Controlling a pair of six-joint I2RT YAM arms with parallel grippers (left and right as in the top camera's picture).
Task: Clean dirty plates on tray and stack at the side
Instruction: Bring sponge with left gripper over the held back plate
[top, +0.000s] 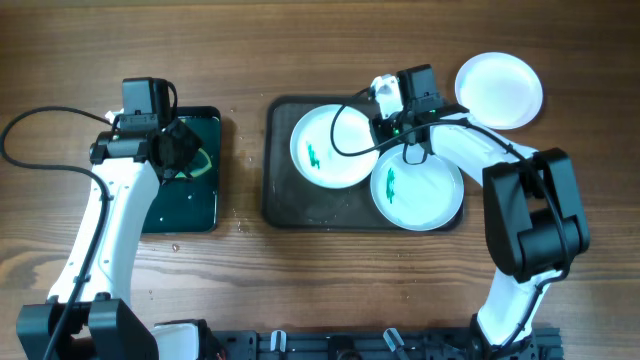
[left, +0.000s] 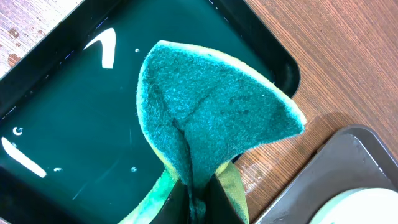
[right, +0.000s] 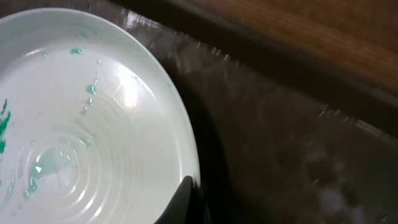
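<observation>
The dark grey tray (top: 285, 205) holds two white plates with green smears, a left one (top: 328, 147) and a right one (top: 418, 188). A third plate (top: 499, 90), with no smear, lies on the table at the far right. My right gripper (top: 385, 125) is shut on the right rim of the left plate; in the right wrist view one finger (right: 193, 199) lies over the rim of this smeared plate (right: 93, 124). My left gripper (top: 180, 150) is shut on a folded green cloth (left: 211, 106) above the black tray (left: 62, 124).
The glossy black tray (top: 185, 205) lies left of the grey tray, wet inside. The grey tray's corner (left: 336, 168) and a plate edge (left: 367, 208) show in the left wrist view. Wet tray floor (right: 280, 143) lies beside the gripped plate. Cables run along both arms.
</observation>
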